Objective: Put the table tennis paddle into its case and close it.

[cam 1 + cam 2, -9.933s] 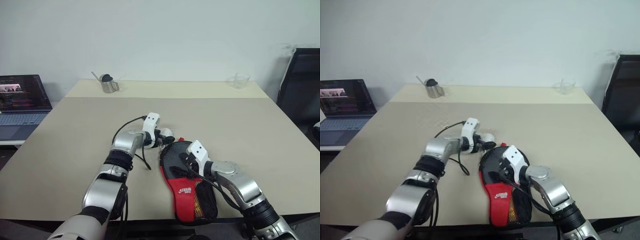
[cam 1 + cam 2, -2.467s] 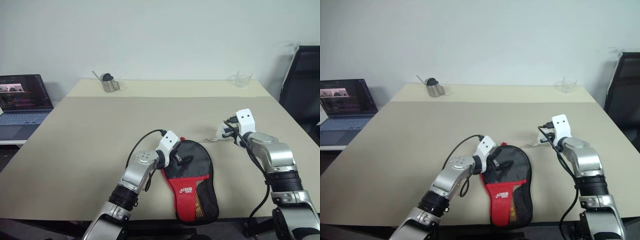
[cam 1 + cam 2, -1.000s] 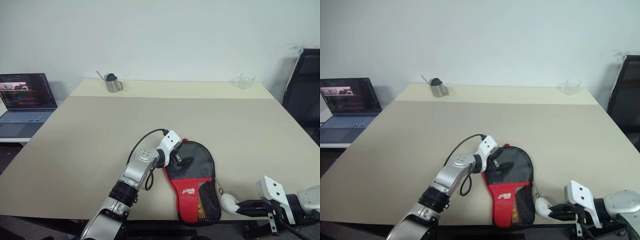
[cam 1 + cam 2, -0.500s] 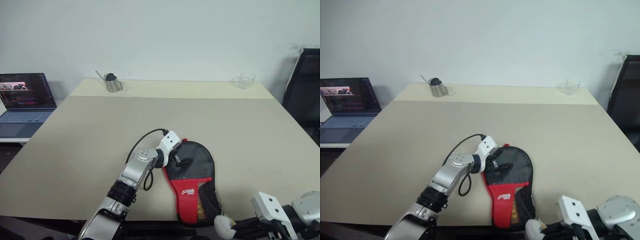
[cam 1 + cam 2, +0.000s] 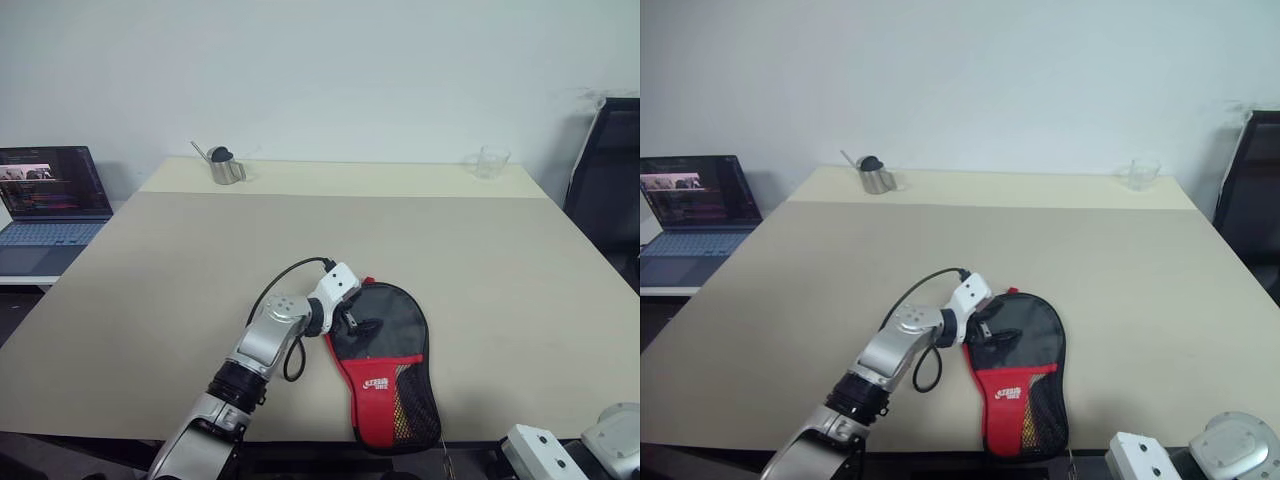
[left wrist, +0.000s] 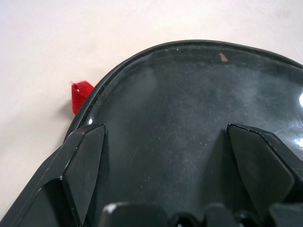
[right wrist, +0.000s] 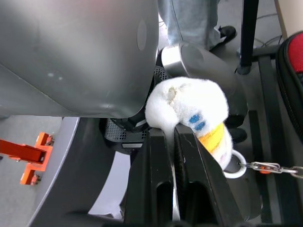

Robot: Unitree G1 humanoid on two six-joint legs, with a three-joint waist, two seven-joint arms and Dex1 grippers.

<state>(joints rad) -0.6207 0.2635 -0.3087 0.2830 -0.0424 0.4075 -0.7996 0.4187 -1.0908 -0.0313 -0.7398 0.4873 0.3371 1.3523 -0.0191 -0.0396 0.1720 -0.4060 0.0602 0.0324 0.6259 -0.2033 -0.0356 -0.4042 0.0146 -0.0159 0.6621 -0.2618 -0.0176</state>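
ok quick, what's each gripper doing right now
Left gripper: open, fingers spread over the round top of the case, holding nothing.
Right gripper: shut on a white plush charm that hangs on a chain.

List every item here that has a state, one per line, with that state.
case: flat on the table, zipped shut round its rounded end
left gripper: open, fingers spread over the case's rounded end
right gripper: shut on the white plush charm, off the table's near edge
chain: hanging from the charm's ring
laptop: open, screen lit
metal cup: upright
glass: upright
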